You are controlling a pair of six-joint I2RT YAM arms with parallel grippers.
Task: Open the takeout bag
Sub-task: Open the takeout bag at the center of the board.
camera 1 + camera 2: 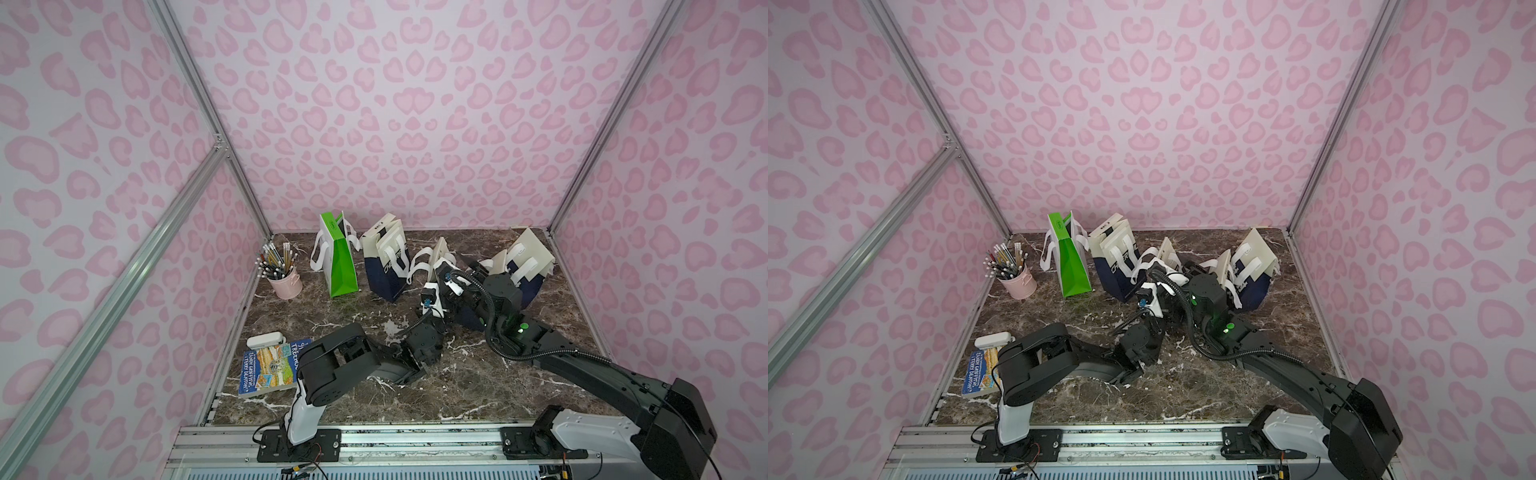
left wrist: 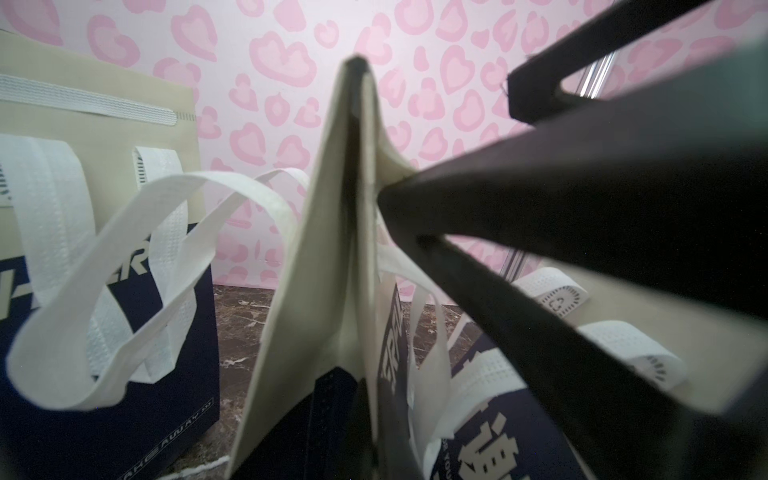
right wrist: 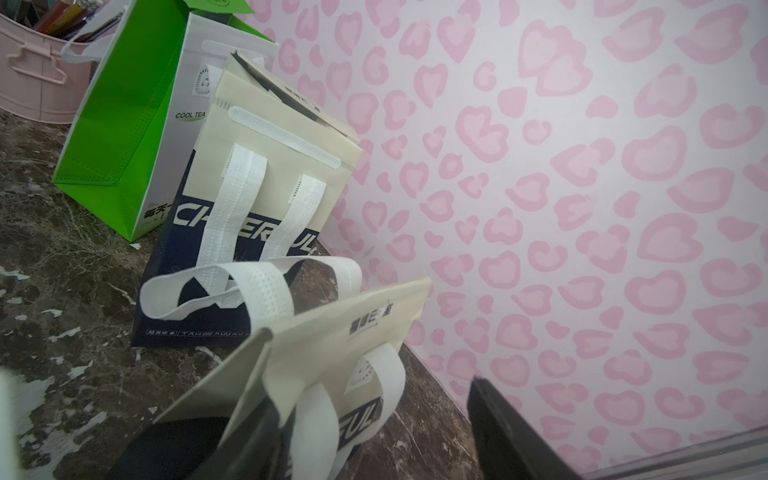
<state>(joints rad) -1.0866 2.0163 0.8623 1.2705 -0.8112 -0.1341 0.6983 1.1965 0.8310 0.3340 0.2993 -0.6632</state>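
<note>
The takeout bag (image 1: pixel 439 254) stood in the middle of the row toward the far side of the marble table (image 1: pixel 332 332). A matching navy-and-cream bag (image 1: pixel 384 257) stood on its left and another (image 1: pixel 525 257) on its right. The left gripper (image 1: pixel 440 268) was clamped shut on one cream panel at the bag's top edge, probably to anchor that side (a bag this light would otherwise slide or tip). The right gripper (image 3: pixel 370 357) had its jaws apart and straddled the opposite panel near its white handle (image 3: pixel 386 374), with one finger seemingly inside the mouth. It had not yet pinched anything. The pairing suggested a plan: hold one side fixed so the other could be drawn rightward and the mouth spread. The mouth itself was only a narrow slit.
</note>
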